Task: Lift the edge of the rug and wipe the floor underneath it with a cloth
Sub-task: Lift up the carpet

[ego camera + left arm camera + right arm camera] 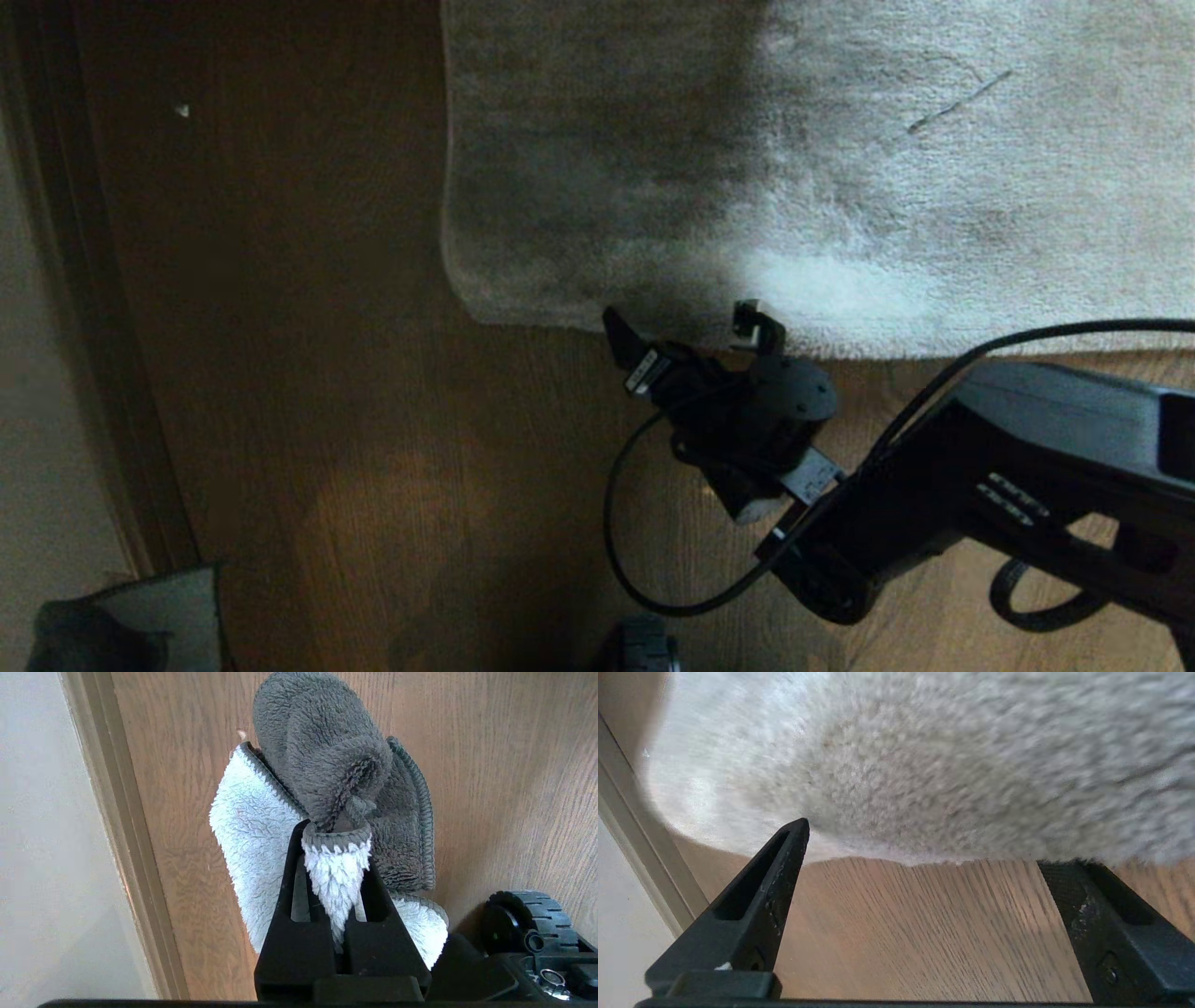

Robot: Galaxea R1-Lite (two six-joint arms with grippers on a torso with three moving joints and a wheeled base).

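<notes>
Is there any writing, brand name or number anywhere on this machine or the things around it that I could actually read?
None can be read.
Small white sticker on the right gripper: marks too small and blurred to read.
Pale tag on the right wrist: too blurred to tell whether it bears text.
Cloth in the left gripper, rug, floor: no writing visible.

Matte black arm (pixel 1027 467) with looping black cable (pixel 635 560).
</notes>
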